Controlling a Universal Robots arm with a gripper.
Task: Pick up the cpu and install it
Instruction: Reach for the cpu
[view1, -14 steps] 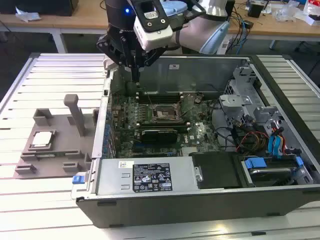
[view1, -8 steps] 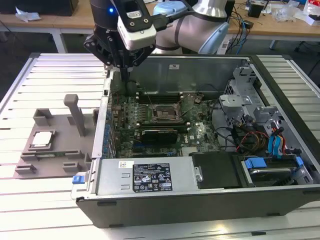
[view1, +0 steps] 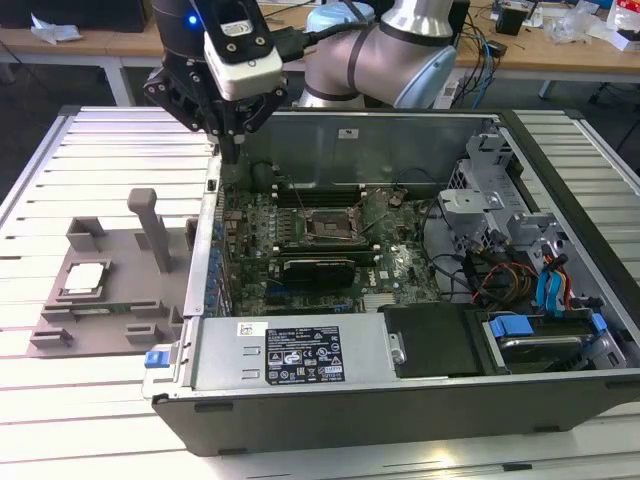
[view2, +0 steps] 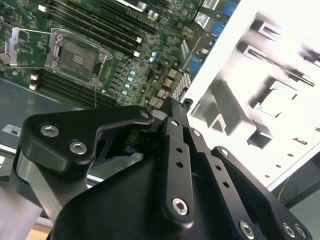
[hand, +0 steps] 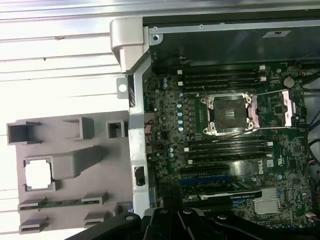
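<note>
Exterior view: gripper (view1: 232, 152) jaws pinched together, empty, above case wall (view1: 203, 262); cpu (view1: 82, 278) sits in grey holder (view1: 122, 275), well apart.

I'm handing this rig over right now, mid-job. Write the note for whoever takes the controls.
Gripper: shut and empty, hanging over the computer case's wall on the exterior view's left.
The cpu: lying flat in its pocket in the grey holder, outside the case, apart from the gripper.
Socket: on the motherboard, load plate swung open, no chip in it.
Done: nothing shows as done; the cpu is not yet picked up.
Left: both the pick and the install.
</note>
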